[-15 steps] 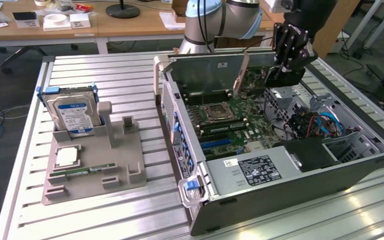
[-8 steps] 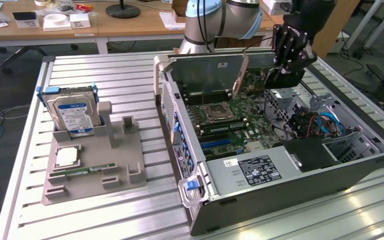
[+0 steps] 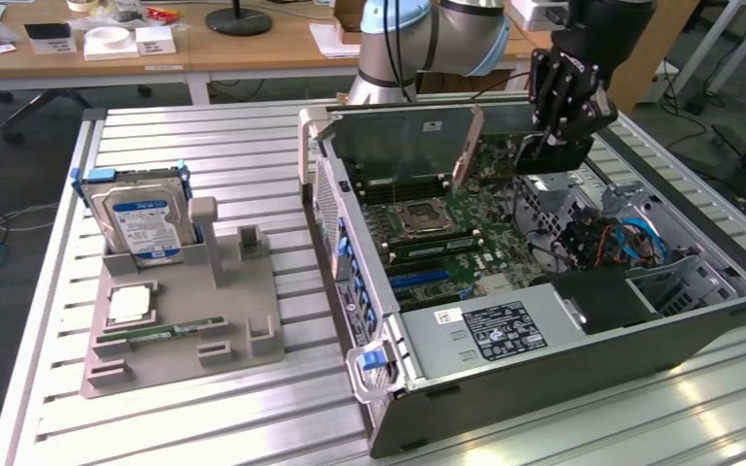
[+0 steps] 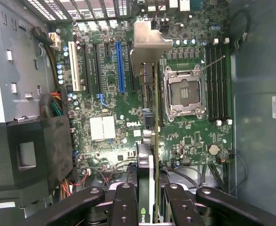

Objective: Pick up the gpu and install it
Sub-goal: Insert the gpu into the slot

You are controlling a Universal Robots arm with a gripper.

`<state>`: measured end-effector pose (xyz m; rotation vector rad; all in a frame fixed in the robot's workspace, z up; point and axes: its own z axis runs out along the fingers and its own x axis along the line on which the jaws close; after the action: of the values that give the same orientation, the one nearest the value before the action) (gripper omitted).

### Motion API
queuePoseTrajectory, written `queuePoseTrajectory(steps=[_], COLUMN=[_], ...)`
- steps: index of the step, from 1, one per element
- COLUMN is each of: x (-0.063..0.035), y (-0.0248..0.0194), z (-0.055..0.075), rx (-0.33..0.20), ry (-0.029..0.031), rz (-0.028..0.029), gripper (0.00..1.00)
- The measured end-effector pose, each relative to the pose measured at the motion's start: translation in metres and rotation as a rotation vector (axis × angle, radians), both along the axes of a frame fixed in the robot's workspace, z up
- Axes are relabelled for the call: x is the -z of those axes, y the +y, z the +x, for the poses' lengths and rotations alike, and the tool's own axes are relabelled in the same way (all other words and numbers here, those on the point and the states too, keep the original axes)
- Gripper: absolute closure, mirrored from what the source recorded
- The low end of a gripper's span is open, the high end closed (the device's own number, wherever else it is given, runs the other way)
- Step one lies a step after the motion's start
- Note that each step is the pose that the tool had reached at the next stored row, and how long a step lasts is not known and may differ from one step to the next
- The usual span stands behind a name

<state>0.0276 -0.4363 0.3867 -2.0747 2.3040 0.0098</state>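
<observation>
My gripper hangs over the far end of the open computer case and is shut on the gpu, a dark card held above the motherboard. In the wrist view the gpu is seen edge-on between the black fingers. It runs out from the gripper to its silver end bracket. The card floats over the board between the long blue slot and the empty processor socket, clear of the slots.
On the exterior view's left a grey fixture on the slatted table holds an upright hard drive, a processor chip and a green memory stick. Inside the case are a black shroud, cable bundles and the raised side panel.
</observation>
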Motion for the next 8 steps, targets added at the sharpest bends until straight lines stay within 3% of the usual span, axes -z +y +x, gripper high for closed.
queuePoseTrajectory(steps=[8], x=[0.0], y=[0.0], z=[0.0], rx=[0.0], ry=[0.0001], rz=[-0.0003], gripper=[0.73])
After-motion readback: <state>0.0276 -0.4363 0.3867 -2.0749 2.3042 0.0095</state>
